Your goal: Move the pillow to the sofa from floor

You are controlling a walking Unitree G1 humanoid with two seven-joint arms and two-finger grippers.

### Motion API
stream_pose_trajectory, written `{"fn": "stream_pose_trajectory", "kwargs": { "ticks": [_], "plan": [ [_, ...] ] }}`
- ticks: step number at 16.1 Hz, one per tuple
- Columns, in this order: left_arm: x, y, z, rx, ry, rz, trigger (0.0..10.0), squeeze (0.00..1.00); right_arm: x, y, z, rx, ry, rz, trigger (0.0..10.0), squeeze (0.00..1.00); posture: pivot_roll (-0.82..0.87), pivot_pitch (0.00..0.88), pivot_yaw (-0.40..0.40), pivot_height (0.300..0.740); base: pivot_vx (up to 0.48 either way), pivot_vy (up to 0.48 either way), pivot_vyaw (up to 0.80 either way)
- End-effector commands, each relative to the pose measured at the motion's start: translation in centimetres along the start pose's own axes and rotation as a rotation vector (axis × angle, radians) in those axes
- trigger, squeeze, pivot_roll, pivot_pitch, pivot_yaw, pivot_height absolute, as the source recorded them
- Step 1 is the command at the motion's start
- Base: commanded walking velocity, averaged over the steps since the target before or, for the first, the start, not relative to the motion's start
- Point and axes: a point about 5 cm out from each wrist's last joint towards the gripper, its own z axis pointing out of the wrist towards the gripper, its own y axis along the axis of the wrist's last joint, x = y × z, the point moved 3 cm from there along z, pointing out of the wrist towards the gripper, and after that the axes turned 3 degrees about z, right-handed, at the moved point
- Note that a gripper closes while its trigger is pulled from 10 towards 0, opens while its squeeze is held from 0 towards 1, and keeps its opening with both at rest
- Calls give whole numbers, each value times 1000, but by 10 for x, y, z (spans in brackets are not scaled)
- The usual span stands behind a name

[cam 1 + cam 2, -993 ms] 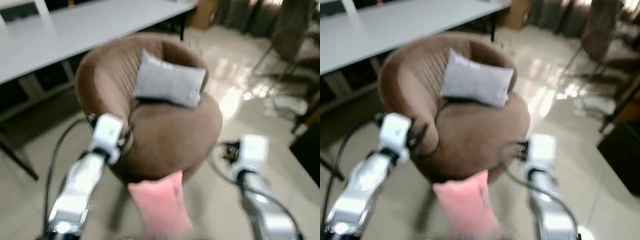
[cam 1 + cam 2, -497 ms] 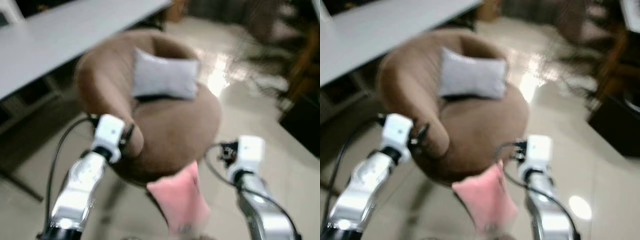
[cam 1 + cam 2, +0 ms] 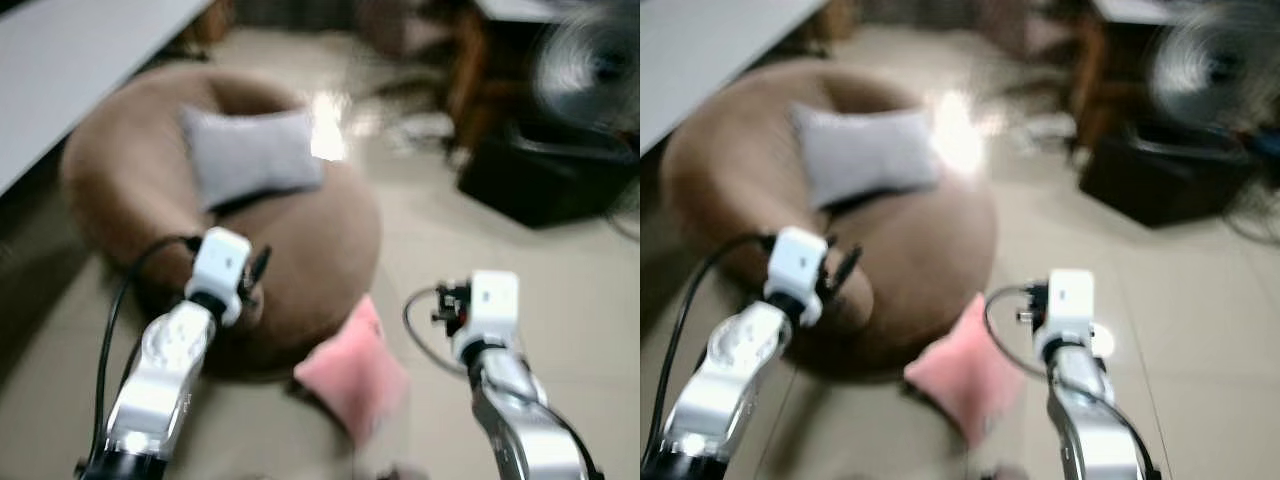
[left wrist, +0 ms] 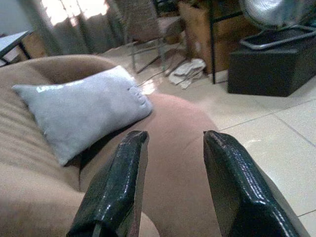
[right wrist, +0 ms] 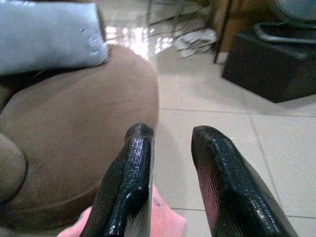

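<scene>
A pink pillow (image 3: 352, 377) lies on the tiled floor, leaning against the front of the round brown sofa (image 3: 330, 250). A grey pillow (image 3: 250, 152) rests against the sofa's backrest, also seen as the grey pillow (image 4: 79, 108). My left gripper (image 4: 170, 140) is open above the sofa's front edge with nothing between its fingers. My right gripper (image 5: 170, 136) is open over the floor beside the sofa, and a corner of the pink pillow (image 5: 163, 222) shows just below its fingers. Both arms reach forward, the left arm (image 3: 175, 350) and the right arm (image 3: 490, 350).
A black box (image 3: 545, 175) with a fan (image 3: 590, 65) on it stands to the right. A white table (image 3: 70, 60) runs along the left. Chair legs and a crumpled cloth (image 4: 187, 71) lie behind the sofa. Bare tiles (image 3: 560, 290) spread to the right.
The camera has swung to the right, so sofa and table slid left and the black box and fan came into sight. Both arms hold the same pose.
</scene>
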Motion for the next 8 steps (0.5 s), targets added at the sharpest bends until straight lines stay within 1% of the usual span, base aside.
{"fn": "stream_pose_trajectory", "kwargs": {
  "ticks": [1, 2, 3, 4, 6, 8],
  "plan": [
    [-7, 4, 3, -19, -24, -7, 10000, 0, -6, 5, -1, -23, -15, -24, 10000, 0, -40, 42, 41, 740, 0, 435, -800],
    [-7, 4, 3, -20, -22, -12, 10000, 0, -6, 6, -1, -26, -12, -27, 10000, 0, -41, 41, 37, 740, 0, 435, -800],
    [-8, 9, 2, -53, -22, -23, 10000, 0, -6, 8, -1, -38, -8, -39, 10000, 0, -42, 39, 28, 740, 0, 0, -800],
    [-10, 15, 1, -96, -18, -26, 10000, 0, -6, 13, 0, -67, 2, -61, 10000, 0, -42, 37, 22, 740, 0, -480, 0],
    [-10, 15, 1, -101, 1, -22, 10000, 0, -4, 18, 1, -91, 10, -95, 10000, 0, -41, 36, 15, 740, 0, -480, 0],
    [-3, 12, 2, -95, 41, -56, 10000, 0, -6, 17, 5, -87, -16, -152, 10000, 0, -37, 35, 15, 740, 0, 0, 0]
  ]
}}
